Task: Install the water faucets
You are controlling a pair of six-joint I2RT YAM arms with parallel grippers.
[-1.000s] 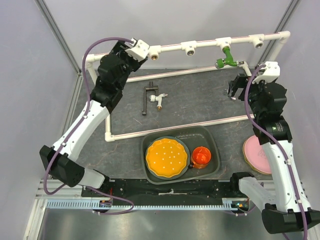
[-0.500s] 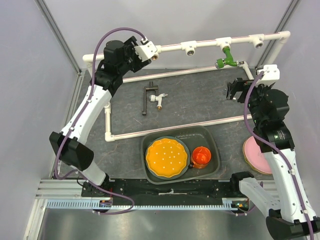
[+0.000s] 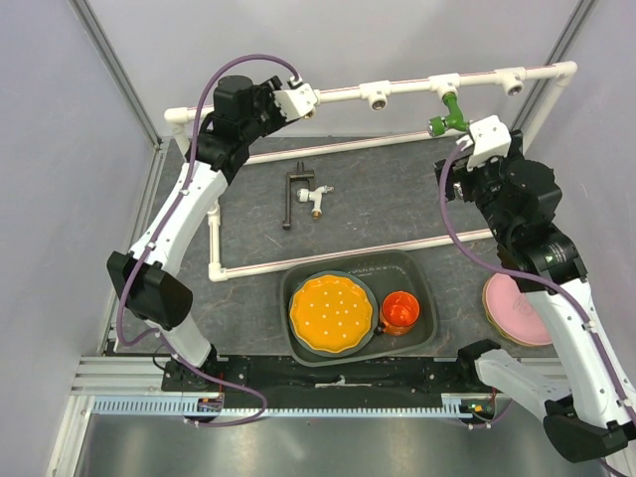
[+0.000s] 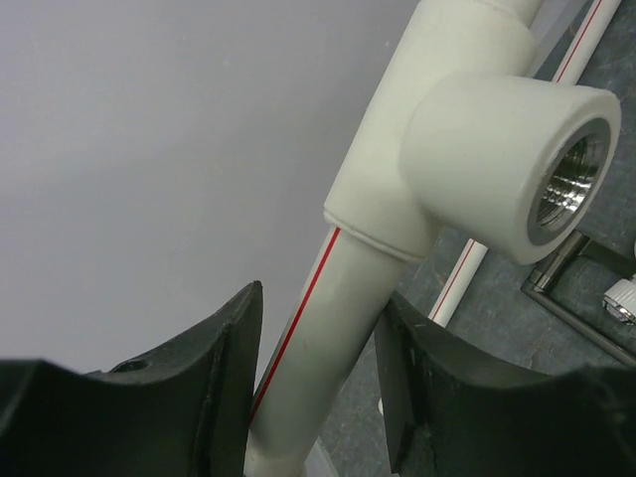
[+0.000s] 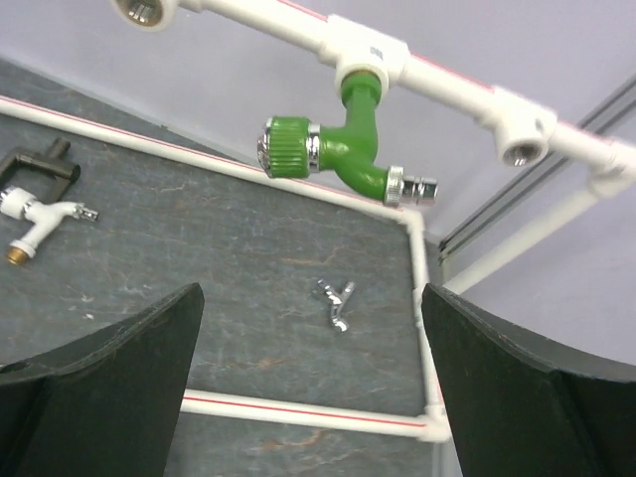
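**Faucet install: 1 of 4 on frame, 3 loose on mat.**

L gripper [image 4: 318,328] at far-left end of top pipe [image 4: 333,298] of PVC frame [image 3: 407,87]. Jaws straddle pipe just below an empty tee socket [image 4: 507,159]; both fingers [image 4: 417,388] against pipe, clamped on it. R gripper [image 5: 313,397] spread wide, nothing btwn fingers, hovering over mat [image 5: 229,248] near frame's right end, on near side of green faucet [image 5: 343,154]. Green faucet seated in 3rd tee from left, body hanging down. Black faucet [image 3: 308,196] and white faucet lie on mat inside frame, left of centre. Tiny silvery faucet [image 5: 336,301] lies on mat near frame's right corner, apart from both grippers.
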